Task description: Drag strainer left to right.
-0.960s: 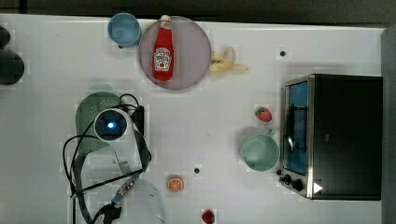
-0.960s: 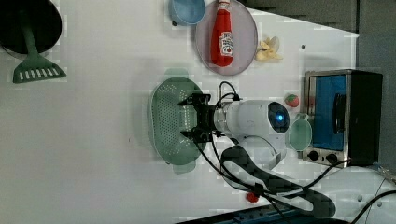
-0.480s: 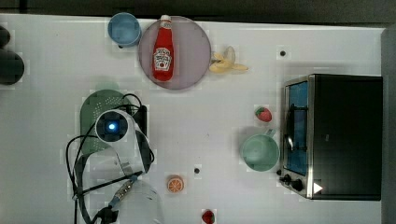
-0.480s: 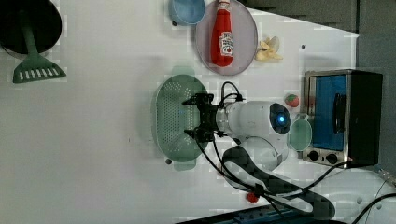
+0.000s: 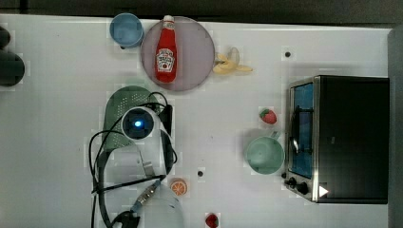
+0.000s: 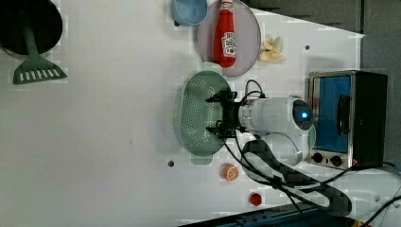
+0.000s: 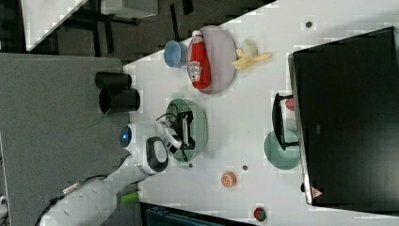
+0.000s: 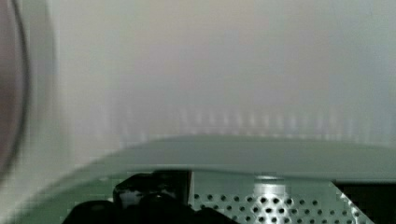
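The strainer (image 5: 119,107) is a pale mint-green oblong colander with rows of small holes, lying on the white table at the top view's centre left, partly under my arm. In the left view the strainer (image 6: 196,113) lies below the purple plate. My gripper (image 6: 213,114) is open, its two black fingers spread and reaching down inside the strainer near the strainer's right side in the left view. In the right view the gripper (image 7: 187,128) also sits within the strainer (image 7: 201,123). The wrist view has the perforated floor and curved rim of the strainer (image 8: 243,154) close up.
A ketchup bottle (image 5: 166,50) lies on a purple plate (image 5: 197,54), with a blue bowl (image 5: 126,29) and a banana (image 5: 230,64) beside it. To the top view's right stand a mint mug (image 5: 264,155), a strawberry (image 5: 268,116) and a toaster oven (image 5: 340,137). An orange half (image 5: 178,187) lies near my arm's base.
My arm and the strainer have slid together toward the top view's right, and toward the left view's right too. The fingers have stayed open.
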You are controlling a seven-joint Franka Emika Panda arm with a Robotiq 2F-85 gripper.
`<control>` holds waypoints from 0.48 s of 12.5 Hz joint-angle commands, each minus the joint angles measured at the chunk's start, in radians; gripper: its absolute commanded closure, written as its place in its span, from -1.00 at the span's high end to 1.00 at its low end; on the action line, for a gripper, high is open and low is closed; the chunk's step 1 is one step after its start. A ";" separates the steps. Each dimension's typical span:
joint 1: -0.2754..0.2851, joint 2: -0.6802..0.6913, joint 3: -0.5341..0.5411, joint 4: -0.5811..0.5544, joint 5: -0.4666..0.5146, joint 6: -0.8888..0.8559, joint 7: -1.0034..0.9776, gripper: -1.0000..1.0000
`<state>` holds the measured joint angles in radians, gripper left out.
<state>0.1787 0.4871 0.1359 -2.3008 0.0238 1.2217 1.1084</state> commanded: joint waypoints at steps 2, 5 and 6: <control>-0.052 -0.043 -0.044 -0.056 -0.001 -0.002 -0.090 1.00; -0.061 -0.066 -0.095 -0.088 -0.001 -0.002 -0.174 1.00; -0.062 -0.070 -0.118 -0.097 -0.001 -0.002 -0.194 1.00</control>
<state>0.1414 0.4390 0.0249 -2.3906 0.0208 1.2207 0.9858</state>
